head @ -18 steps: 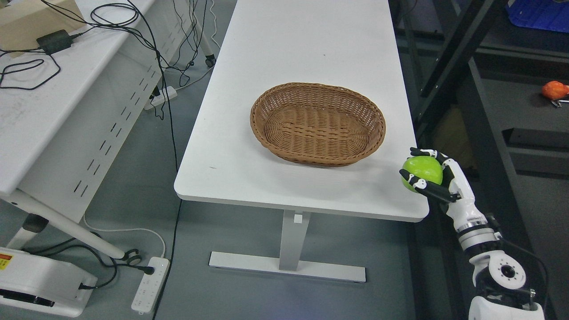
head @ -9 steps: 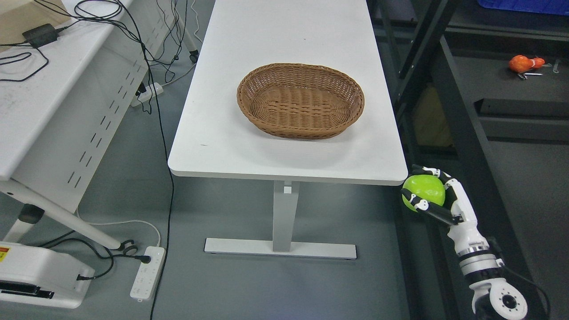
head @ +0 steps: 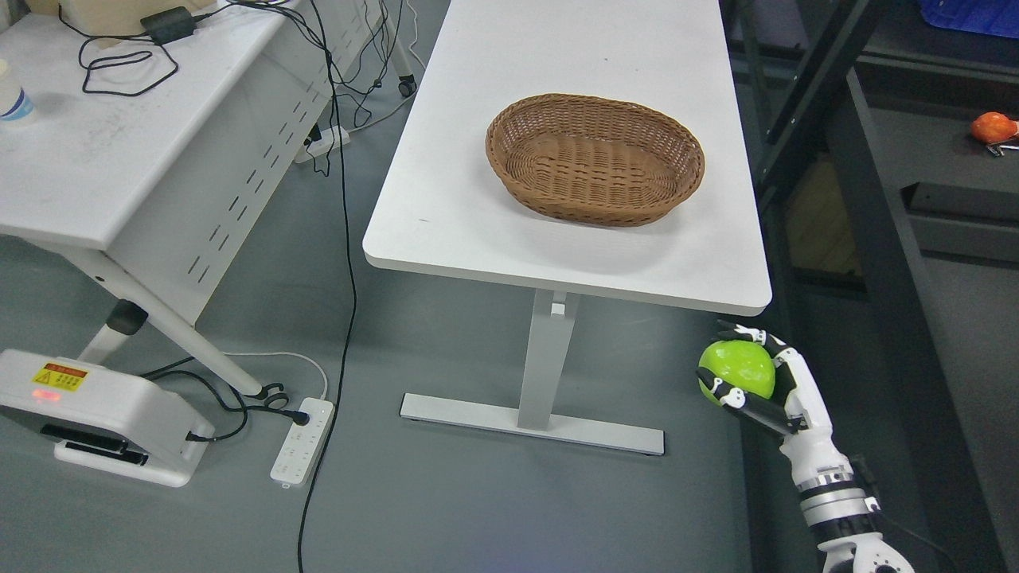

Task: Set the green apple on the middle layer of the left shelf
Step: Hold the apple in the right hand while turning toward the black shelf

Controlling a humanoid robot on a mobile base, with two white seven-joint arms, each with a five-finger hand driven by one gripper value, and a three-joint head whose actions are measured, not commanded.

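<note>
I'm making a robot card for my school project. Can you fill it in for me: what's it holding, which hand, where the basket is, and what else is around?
holding: green apple
which hand: right hand, fingers curled around the apple
other hand: not in the picture
where the apple is: in the air over the floor, below the near right corner of the white table
basket: wicker basket on the white table, nothing in it
also around: second table with cables at left, power strip on the floor, dark shelf at right with an orange thing on it

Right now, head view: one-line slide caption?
Right hand grips green apple off the white table's near corner; wicker basket empty.
</note>
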